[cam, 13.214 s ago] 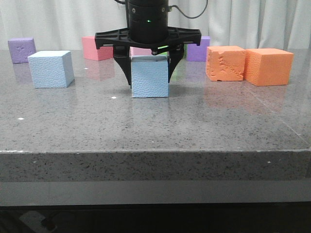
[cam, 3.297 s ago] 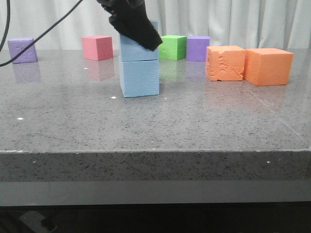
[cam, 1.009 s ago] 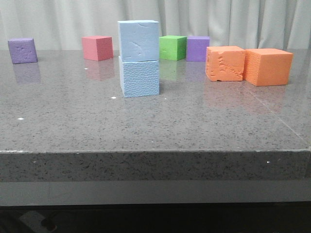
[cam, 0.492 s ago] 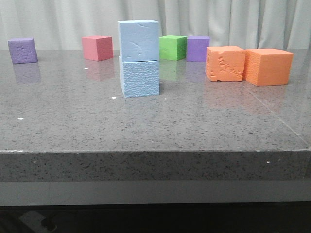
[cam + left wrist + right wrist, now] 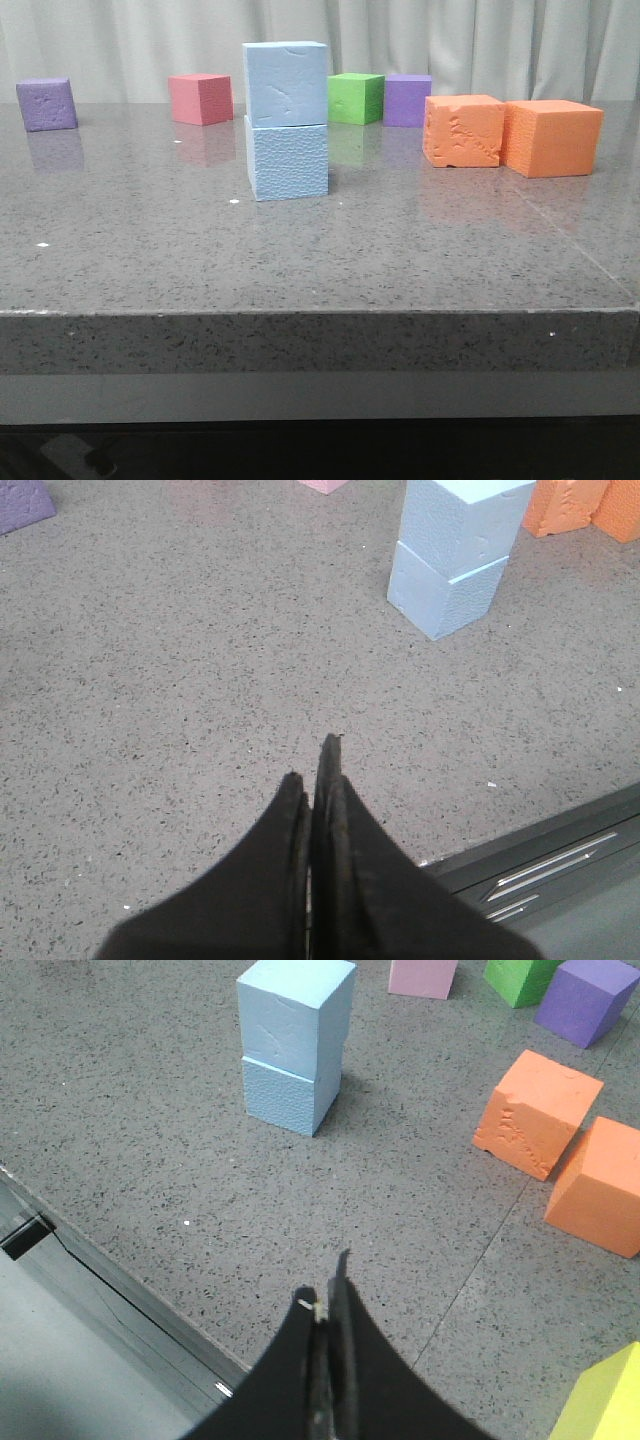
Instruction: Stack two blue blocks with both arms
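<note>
One pale blue block (image 5: 286, 83) stands on top of the other blue block (image 5: 289, 158) in the middle of the grey stone table, turned slightly against it. The stack also shows in the left wrist view (image 5: 455, 555) and in the right wrist view (image 5: 293, 1040). My left gripper (image 5: 312, 770) is shut and empty, above the table near its front edge, well back from the stack. My right gripper (image 5: 328, 1285) is shut and empty, likewise near the front edge and apart from the stack. Neither gripper shows in the front view.
Two orange cubes (image 5: 463, 130) (image 5: 552, 137) sit at the right. A pink cube (image 5: 201, 98), a green cube (image 5: 357, 97) and a purple cube (image 5: 407, 99) line the back. Another purple cube (image 5: 45, 104) sits far left. A yellow block (image 5: 600, 1400) lies by the right gripper.
The arm that stood over the stack has withdrawn out of the front view, leaving the upper blue block resting on the lower one. Over the last second the blocks have not moved, but both my grippers have closed.
</note>
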You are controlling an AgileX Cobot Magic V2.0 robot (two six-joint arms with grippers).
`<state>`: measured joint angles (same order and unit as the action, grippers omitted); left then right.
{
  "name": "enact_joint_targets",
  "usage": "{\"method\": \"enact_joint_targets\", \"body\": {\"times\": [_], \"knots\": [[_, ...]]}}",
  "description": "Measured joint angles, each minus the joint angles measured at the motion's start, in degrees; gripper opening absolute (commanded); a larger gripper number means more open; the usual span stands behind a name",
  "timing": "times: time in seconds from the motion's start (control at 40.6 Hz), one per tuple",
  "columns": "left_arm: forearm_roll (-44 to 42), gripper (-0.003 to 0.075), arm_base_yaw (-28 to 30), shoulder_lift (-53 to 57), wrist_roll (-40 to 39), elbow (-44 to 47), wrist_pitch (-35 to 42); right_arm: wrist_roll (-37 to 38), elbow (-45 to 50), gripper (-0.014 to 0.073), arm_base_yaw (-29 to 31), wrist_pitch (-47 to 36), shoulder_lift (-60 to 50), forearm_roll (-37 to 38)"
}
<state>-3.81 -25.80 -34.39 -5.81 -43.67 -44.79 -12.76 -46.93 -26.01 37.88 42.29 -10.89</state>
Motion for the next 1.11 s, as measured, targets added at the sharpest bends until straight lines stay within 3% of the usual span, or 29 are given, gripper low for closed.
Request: {"method": "enact_joint_targets", "body": {"times": [0.221,0.344,0.615,0.763,0.96,1.107], "knots": [[0.00,-0.0020,0.21,1.32,0.00,1.00,0.84,0.00,0.00,-0.0122,0.00,0.00,0.00,0.00],[0.19,-0.0020,4.02,5.19,0.00,4.76,3.90,0.00,0.00,-0.0122,0.00,0.00,0.00,0.00],[-2.55,-0.0020,17.40,18.74,0.00,23.41,24.84,0.00,0.00,-0.0122,0.00,0.00,0.00,0.00],[-1.69,-0.0020,21.86,26.55,0.00,34.30,36.88,0.00,0.00,-0.0122,0.00,0.00,0.00,0.00],[2.93,-0.0020,23.65,34.30,0.00,43.25,41.46,0.00,0.00,-0.0122,0.00,0.00,0.00,0.00],[3.81,-0.0020,23.65,34.63,0.00,44.00,42.37,0.00,0.00,-0.0122,0.00,0.00,0.00,0.00]]}}
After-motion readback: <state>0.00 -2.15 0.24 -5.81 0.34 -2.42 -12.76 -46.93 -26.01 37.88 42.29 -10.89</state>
